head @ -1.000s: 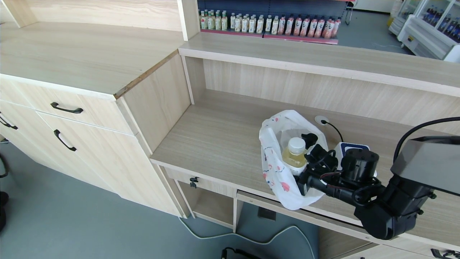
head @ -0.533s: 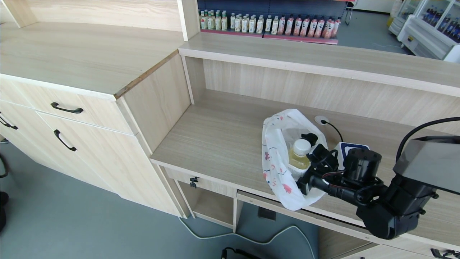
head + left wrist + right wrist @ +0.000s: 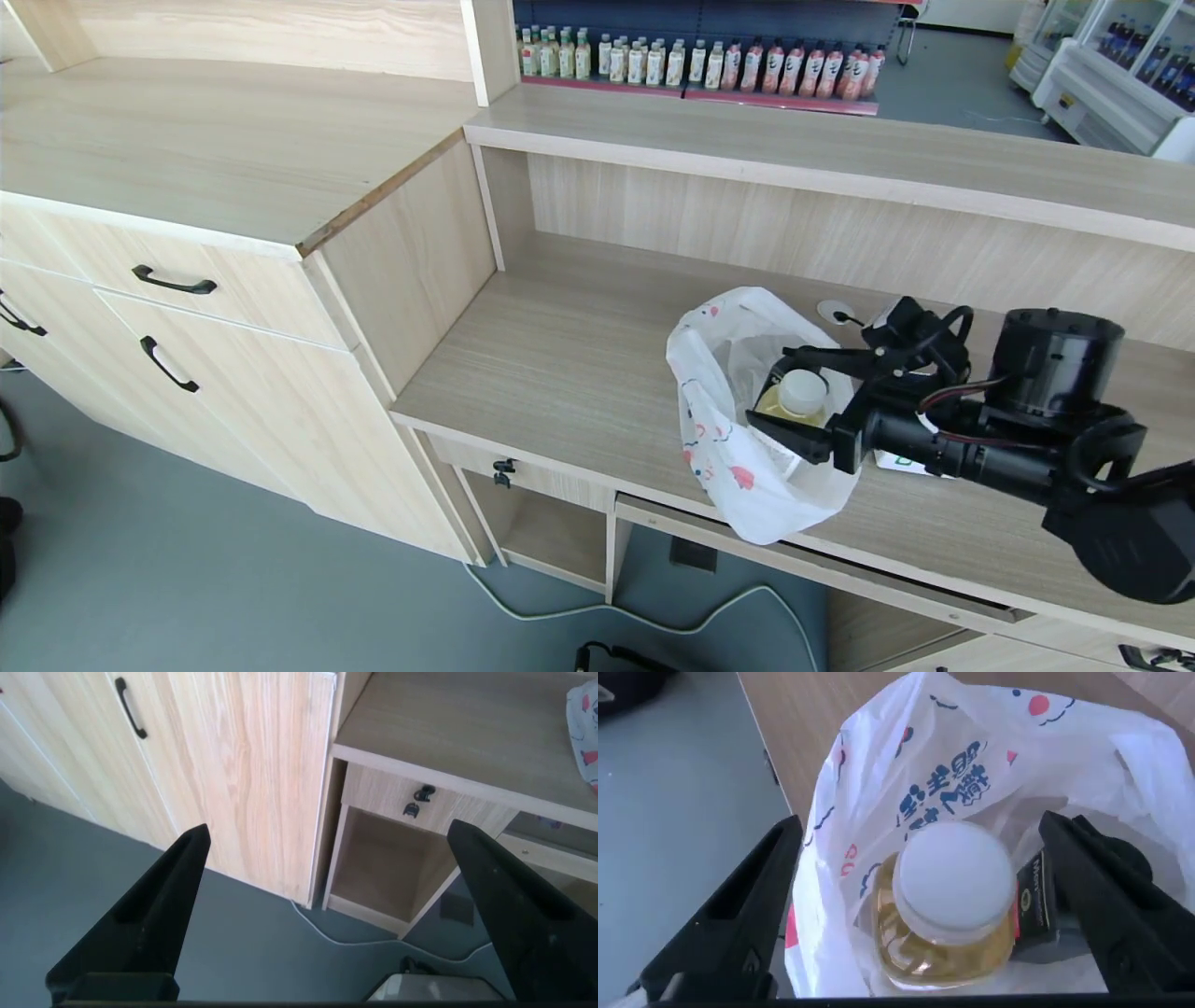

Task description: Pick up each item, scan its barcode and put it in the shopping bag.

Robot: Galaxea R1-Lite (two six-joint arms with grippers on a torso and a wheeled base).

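A white printed shopping bag [image 3: 724,448] stands open on the lower counter near its front edge. Inside it stands a bottle of yellow drink with a white cap [image 3: 803,392] [image 3: 955,891], upright, next to a dark item [image 3: 1033,903]. My right gripper [image 3: 773,387] [image 3: 923,826] hangs open just above the bag's mouth, with its fingers spread wide on either side of the cap and not touching it. My left gripper [image 3: 329,833] is open and holds nothing, high up over the grey floor in front of the cabinet.
A white scanner base [image 3: 898,461] lies on the counter behind my right arm, with a black cable running to a grommet [image 3: 834,311]. A raised shelf and back wall [image 3: 747,215] bound the counter. A cabinet with black handles [image 3: 168,280] stands to the left.
My right gripper has opened and drawn up, leaving the bottle standing in the bag. The bag's rim has shifted slightly.
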